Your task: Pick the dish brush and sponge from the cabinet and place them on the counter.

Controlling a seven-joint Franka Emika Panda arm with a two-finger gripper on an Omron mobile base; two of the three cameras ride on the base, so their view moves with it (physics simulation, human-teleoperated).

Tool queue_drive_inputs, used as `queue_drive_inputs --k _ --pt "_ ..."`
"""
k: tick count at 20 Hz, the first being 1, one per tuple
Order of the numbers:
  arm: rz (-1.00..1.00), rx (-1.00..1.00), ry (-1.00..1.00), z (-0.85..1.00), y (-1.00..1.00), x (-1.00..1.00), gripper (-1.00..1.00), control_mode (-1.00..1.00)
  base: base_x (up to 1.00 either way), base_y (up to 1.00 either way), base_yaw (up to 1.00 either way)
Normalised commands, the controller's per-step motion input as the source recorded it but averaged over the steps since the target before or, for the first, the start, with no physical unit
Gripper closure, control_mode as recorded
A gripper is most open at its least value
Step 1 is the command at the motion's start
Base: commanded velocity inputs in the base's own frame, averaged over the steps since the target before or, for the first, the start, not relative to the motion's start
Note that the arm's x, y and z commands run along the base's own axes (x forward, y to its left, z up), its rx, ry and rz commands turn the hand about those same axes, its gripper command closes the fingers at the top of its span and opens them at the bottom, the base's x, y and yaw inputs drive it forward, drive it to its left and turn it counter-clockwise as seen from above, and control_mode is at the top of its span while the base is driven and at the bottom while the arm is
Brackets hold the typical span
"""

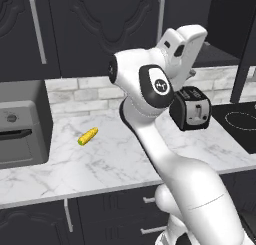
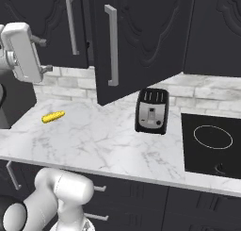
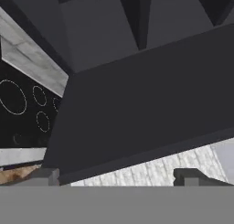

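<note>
The gripper (image 3: pixel 116 177) shows at the bottom of the hand view as two dark finger tips (image 3: pixel 45 176) set far apart, released and grasping nothing. Above them that view looks at the dark underside and faces of the cabinet (image 3: pixel 137 109), with a strip of pale brick wall low right and the black cooktop (image 3: pixel 23 109) with its white ring markings at left.

In the right base view the cabinet's door (image 2: pixel 141 41) hangs swung out over the middle of the frame, its long silver bar handle (image 2: pixel 111 45) upright on it. Below it, on the white marble counter (image 2: pixel 103 140), a black toaster (image 2: pixel 152 111) stands at centre (no readable label on its front, just a pale lever plate) and a yellow corn cob (image 2: pixel 52 116) lies at left. The cooktop sits at right.

In the left base view a grey oven-like appliance (image 1: pixel 22 124) fills the left edge; no writing on it is legible. I cannot tell where the dish brush and sponge are.
</note>
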Motion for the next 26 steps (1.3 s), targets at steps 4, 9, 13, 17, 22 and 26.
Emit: queue_drive_inputs --k 4,9,13,17,22,26 --pt "-0.09 -0.09 0.05 0.00 -0.31 0.40 -1.00 -1.00 0.00 0.00 0.00" --pt "-0.14 -0.04 0.04 0.00 -0.20 0.35 -1.00 -1.00 0.00 0.00 0.00" --pt "-0.21 -0.02 0.05 0.00 -0.10 0.25 -1.00 -1.00 0.00 0.00 0.00" --pt "-0.23 0.00 0.00 -0.01 -0.10 0.00 -1.00 -1.00 0.00 0.00 0.00" --pt "-0.22 0.00 0.00 0.00 -0.18 -0.01 -1.00 -1.00 0.00 0.00 0.00" --pt "-0.17 0.00 0.00 -0.01 -0.40 0.00 -1.00 -1.00 0.00 0.00 0.00"
